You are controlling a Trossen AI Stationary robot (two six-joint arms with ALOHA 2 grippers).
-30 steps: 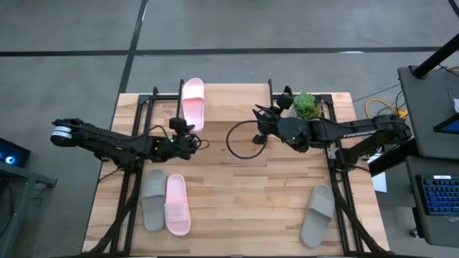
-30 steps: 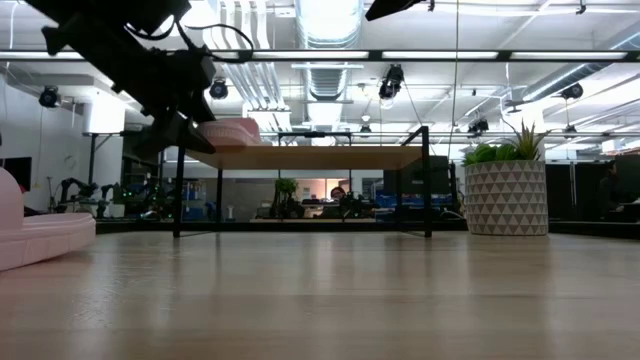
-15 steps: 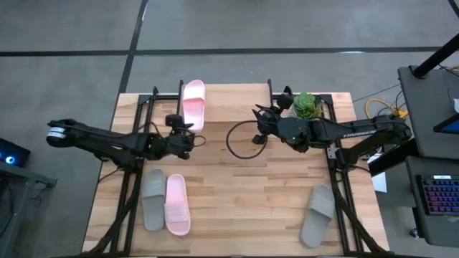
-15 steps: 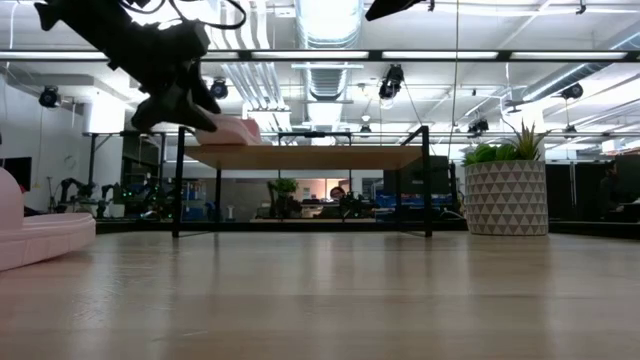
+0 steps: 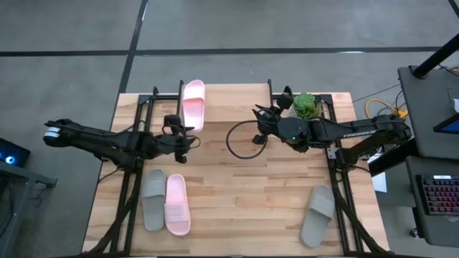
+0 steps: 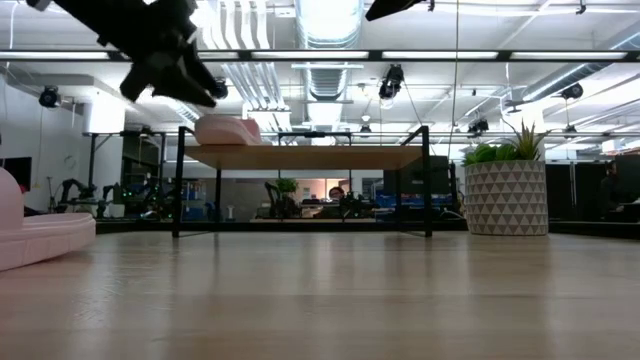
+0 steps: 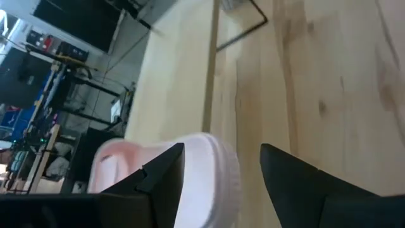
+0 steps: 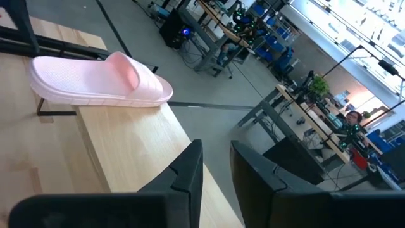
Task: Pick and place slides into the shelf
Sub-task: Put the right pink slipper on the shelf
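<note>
Left jaws (image 7: 221, 174) gape empty beside the pink slide's (image 7: 202, 171) heel.

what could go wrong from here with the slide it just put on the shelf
1. The pink slide sits at the very left end of the shelf, near the edge, so a brush from the left gripper, open just beside it, could knock it off.
2. The right gripper hovers over the shelf's right part, which could crowd later placements.
3. Three slides on the table still need picking, and the grey and pink slides lie touching, so one grasp may drag both.
</note>
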